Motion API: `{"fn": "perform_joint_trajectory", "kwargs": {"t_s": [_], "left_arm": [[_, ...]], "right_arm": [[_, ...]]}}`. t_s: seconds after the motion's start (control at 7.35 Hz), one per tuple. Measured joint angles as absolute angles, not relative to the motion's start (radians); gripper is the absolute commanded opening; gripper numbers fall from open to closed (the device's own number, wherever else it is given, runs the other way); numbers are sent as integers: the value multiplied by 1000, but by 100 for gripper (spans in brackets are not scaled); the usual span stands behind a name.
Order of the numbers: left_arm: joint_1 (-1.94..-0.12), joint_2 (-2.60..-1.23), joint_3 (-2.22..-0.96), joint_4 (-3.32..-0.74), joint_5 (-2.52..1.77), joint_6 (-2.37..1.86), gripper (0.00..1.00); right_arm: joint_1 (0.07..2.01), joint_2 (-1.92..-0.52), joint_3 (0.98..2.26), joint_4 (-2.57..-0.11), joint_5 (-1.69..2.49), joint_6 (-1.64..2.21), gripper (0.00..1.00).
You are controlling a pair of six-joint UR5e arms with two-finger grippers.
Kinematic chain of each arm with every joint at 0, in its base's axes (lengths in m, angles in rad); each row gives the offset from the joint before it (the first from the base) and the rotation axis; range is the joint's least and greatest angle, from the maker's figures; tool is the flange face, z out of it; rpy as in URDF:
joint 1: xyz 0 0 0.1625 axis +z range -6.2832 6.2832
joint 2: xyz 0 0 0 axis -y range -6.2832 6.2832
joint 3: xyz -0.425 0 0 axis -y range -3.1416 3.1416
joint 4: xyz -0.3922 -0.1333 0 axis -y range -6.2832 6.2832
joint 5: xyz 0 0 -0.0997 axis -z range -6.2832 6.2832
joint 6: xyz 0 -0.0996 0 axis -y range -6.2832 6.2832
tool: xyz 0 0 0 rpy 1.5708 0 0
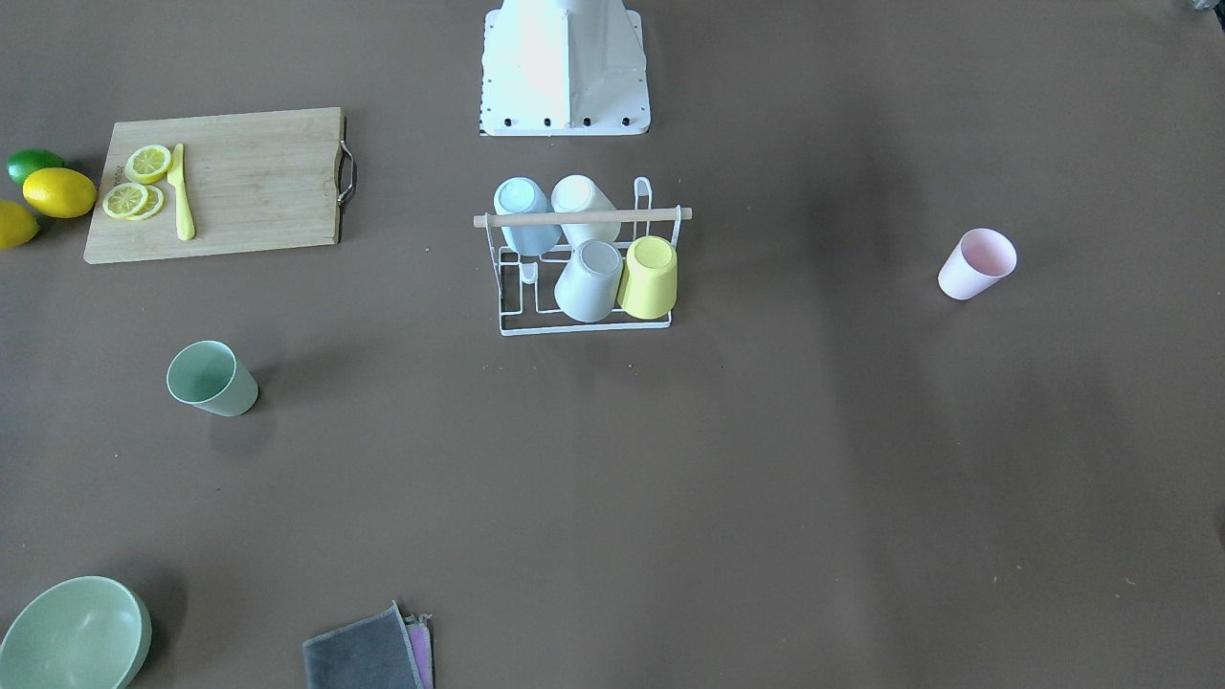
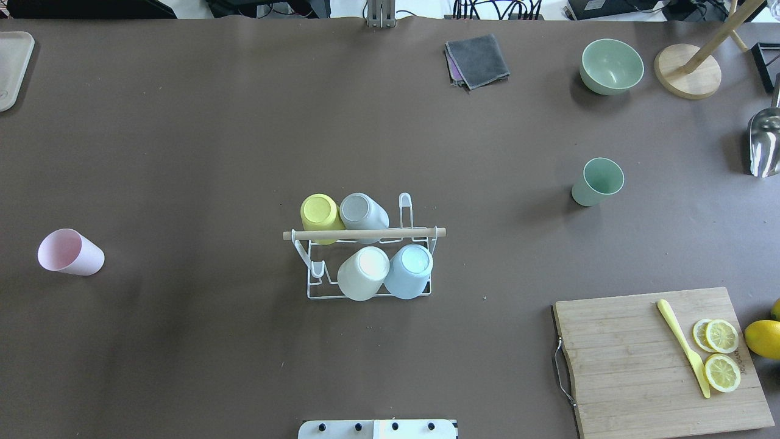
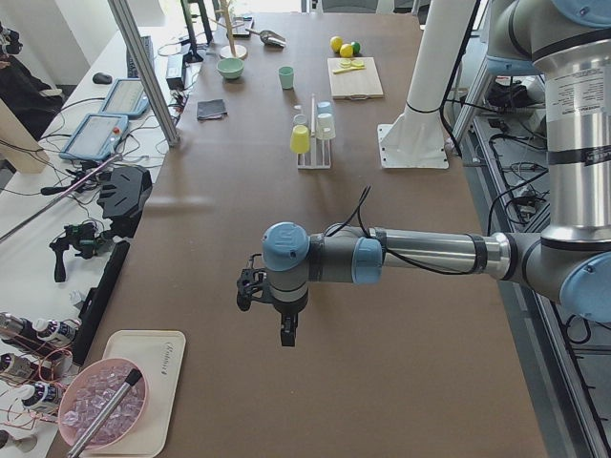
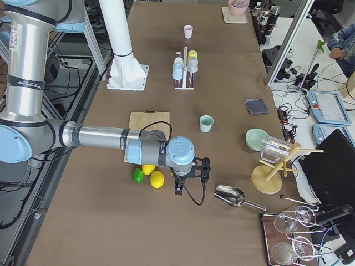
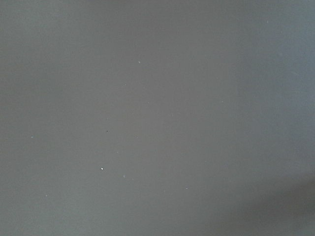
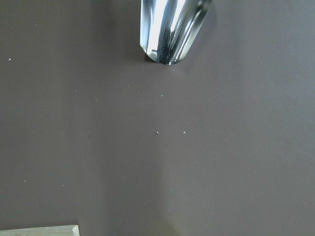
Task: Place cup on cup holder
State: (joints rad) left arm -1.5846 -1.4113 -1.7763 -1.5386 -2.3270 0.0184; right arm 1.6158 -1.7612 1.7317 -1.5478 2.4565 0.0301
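The white wire cup holder (image 2: 364, 233) with a wooden rod stands mid-table and also shows in the front view (image 1: 582, 218). Several cups hang upside down on its prongs. A pink cup (image 2: 70, 252) stands alone on the robot's left side. A green cup (image 2: 597, 181) stands alone on the right side. My left gripper (image 3: 286, 329) hangs over bare table, far from the holder, and shows only in the left side view. My right gripper (image 4: 178, 187) hangs near a metal scoop, seen only in the right side view. I cannot tell whether either is open or shut.
A cutting board (image 2: 634, 360) with lemon slices and a yellow knife lies at the near right, with lemons (image 1: 59, 191) beside it. A green bowl (image 2: 611, 66), a grey cloth (image 2: 478, 60), a metal scoop (image 6: 170, 29) and a wooden stand (image 2: 688, 76) are at the far right.
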Motion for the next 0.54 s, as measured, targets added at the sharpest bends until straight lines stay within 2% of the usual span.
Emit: {"fn": "perform_joint_trajectory", "kwargs": {"t_s": [0.54], "left_arm": [[-1585,-1411,-1776,-1539,-2327,18,99]], "right_arm": [[1614,-1777,1712,-1454,2418,26,100]]}}
